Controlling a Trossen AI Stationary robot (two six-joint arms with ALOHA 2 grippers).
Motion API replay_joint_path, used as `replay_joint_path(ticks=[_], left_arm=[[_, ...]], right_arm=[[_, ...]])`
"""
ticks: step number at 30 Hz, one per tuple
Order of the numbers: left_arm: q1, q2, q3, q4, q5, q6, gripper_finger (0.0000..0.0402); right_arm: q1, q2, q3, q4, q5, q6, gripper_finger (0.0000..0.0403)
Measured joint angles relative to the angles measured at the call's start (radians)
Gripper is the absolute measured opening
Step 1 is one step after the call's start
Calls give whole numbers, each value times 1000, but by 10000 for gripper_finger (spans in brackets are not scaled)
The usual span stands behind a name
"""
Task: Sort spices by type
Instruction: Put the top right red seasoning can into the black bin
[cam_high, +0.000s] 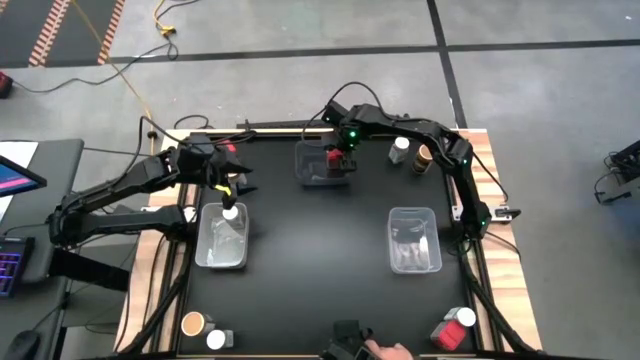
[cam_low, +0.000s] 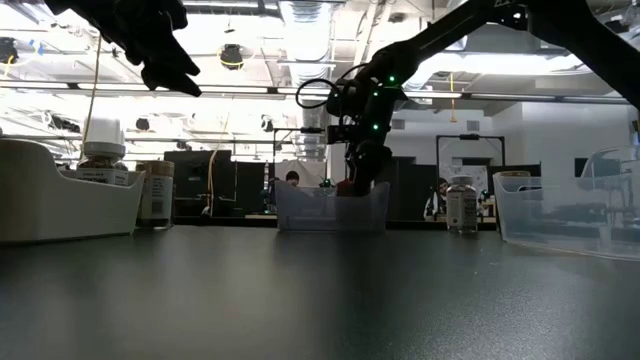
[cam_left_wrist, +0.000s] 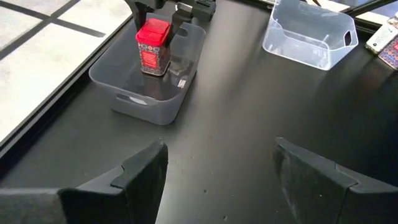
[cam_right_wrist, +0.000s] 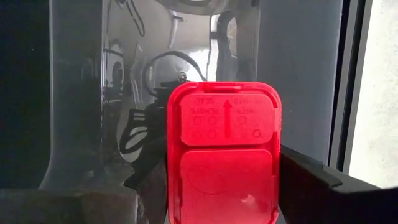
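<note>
While the red spice jar (cam_left_wrist: 153, 47) is being set into the far middle bin (cam_high: 322, 165), the step in hand is judged to be the placing of a red-topped container into its own bin.

At the left, the left gripper (cam_high: 228, 178) is held above the table just beyond the left bin (cam_high: 223, 238), with its jaws spread and nothing between them, as the left wrist view shows; the arm is stretched in from the left edge and appears to be waiting. In the left bin a white-capped jar (cam_high: 230, 213) is seen standing at its far end. At the near left edge, a tan-lidded jar (cam_high: 193, 323) and a white-capped jar (cam_high: 216, 339) are left unsorted.

In the middle, the right gripper (cam_high: 340, 157) is lowered into the far bin, its arm bent over from the right side of the table. The jaws are pinched on the red jar's square top (cam_right_wrist: 222, 160), one finger on each side. Whether the jar's base is touching the bin floor cannot be told. The next move is judged to call for the jaws to be parted once the jar is standing, then a straight lift clear of the bin walls.

To the right, a white-capped jar (cam_high: 401, 146) and a brown-lidded jar (cam_high: 422, 157) are seen at the far edge, the right bin (cam_high: 413, 240) stands nearer, and a red-topped container (cam_high: 446, 335) with a white-capped one (cam_high: 465, 318) lies at the near right corner.
</note>
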Motion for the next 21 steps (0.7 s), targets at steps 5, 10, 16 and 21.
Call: replay_joint_path(ticks=[5, 10, 16, 21], left_arm=[[0, 0, 0, 0, 0, 0, 275], [0, 0, 0, 0, 0, -5, 275], [0, 0, 0, -7, 0, -8, 275], [0, 0, 0, -6, 0, -8, 275]], right_arm=[[0, 0, 0, 0, 0, 1, 266], [0, 0, 0, -1, 0, 4, 267], [0, 0, 1, 0, 0, 4, 293], [0, 0, 1, 0, 0, 3, 326]])
